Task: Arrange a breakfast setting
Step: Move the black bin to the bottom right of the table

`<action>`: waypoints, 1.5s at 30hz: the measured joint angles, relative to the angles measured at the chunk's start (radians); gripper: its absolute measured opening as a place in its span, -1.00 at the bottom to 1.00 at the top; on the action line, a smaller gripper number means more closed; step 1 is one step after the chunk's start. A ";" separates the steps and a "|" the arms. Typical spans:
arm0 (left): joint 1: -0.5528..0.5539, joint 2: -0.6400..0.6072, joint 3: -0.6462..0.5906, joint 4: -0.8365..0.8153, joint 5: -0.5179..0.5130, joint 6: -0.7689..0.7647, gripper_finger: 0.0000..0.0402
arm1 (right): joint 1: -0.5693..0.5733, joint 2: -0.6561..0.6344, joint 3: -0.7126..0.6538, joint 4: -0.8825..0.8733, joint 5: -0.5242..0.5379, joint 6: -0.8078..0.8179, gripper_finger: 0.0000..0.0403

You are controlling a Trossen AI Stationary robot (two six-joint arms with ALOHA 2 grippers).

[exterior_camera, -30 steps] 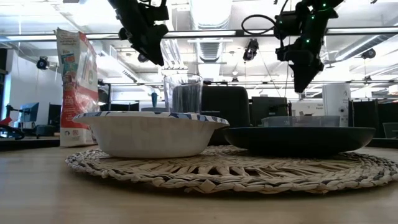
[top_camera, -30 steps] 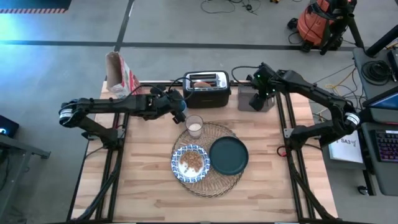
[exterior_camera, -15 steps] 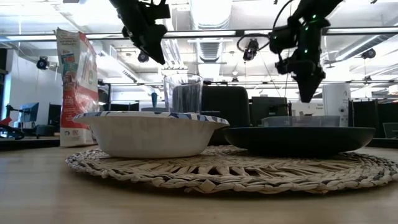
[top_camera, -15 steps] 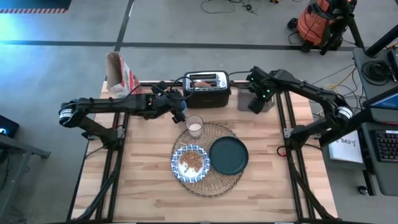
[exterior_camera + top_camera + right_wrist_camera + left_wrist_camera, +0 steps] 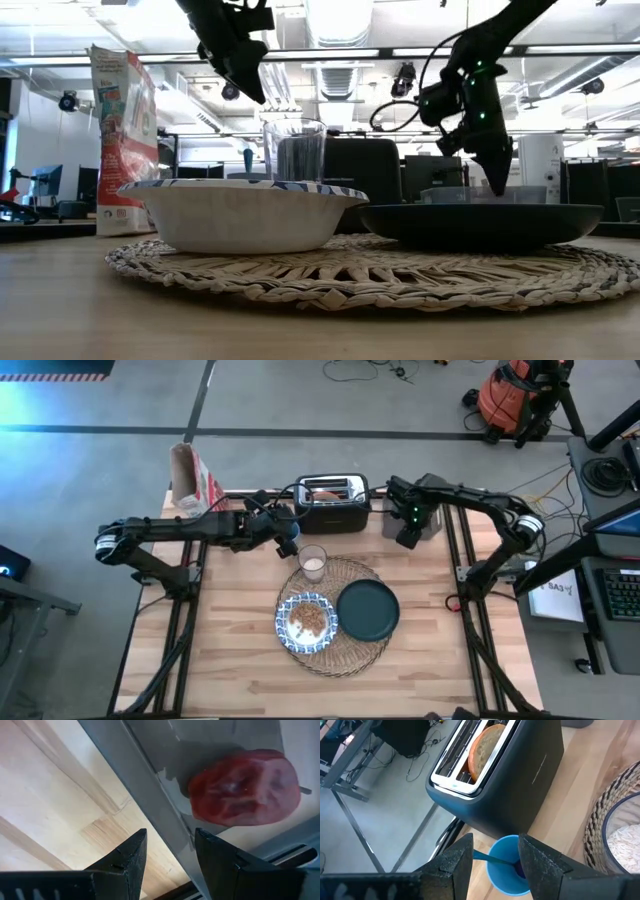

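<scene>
The round straw placemat (image 5: 345,655) lies mid-table and bears the patterned bowl (image 5: 307,622), the dark teal plate (image 5: 368,610) and the glass of white flakes. My left gripper (image 5: 495,845) hangs open above the small blue cup (image 5: 506,872), beside the toaster. A thin spoon handle (image 5: 487,856) leans on the cup's rim. My right gripper (image 5: 170,855) is open and points down over the near wall of a grey container (image 5: 428,520). In the container lies the dark-red item (image 5: 245,787).
The black-and-silver toaster (image 5: 332,500), with a slice of bread (image 5: 487,747) in its slot, stands at the far edge between the arms. A cereal bag (image 5: 192,480) stands at the far left. Bare wood lies near and to both sides of the placemat.
My right gripper has come down from above the grey container to low over its near wall, tipping to point straight down. Its fingers stay open.
</scene>
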 joint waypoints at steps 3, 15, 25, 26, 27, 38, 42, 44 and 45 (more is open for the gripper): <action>0.000 0.000 0.000 0.000 0.000 0.005 -0.30 | 0.000 0.024 0.000 0.000 0.003 -0.003 -0.23; 0.000 0.000 0.000 0.000 0.000 0.024 -0.30 | 0.000 0.061 0.001 -0.061 0.002 0.047 -0.67; 0.000 0.000 0.000 0.000 -0.001 0.033 -0.30 | 0.000 0.034 0.001 -0.140 -0.011 0.186 -0.96; 0.000 0.000 0.000 0.000 -0.001 0.036 -0.30 | 0.000 0.028 0.001 -0.149 -0.023 0.200 -0.96; 0.000 0.000 0.000 0.000 -0.001 0.043 -0.30 | 0.000 0.022 0.001 -0.159 -0.047 0.215 -0.96; 0.006 0.000 0.000 -0.008 -0.001 0.152 -0.30 | 0.072 -0.092 -0.060 -0.176 -0.212 0.486 -0.96; 0.012 0.000 0.000 -0.007 -0.001 0.191 -0.30 | 0.140 -0.136 -0.085 -0.175 -0.256 0.567 -0.96; 0.016 0.000 0.000 -0.006 0.000 0.209 -0.30 | 0.179 -0.156 -0.096 -0.172 -0.268 0.612 -0.96; 0.018 0.000 0.000 -0.006 -0.001 0.217 -0.30 | 0.201 -0.164 -0.101 -0.172 -0.269 0.638 -0.96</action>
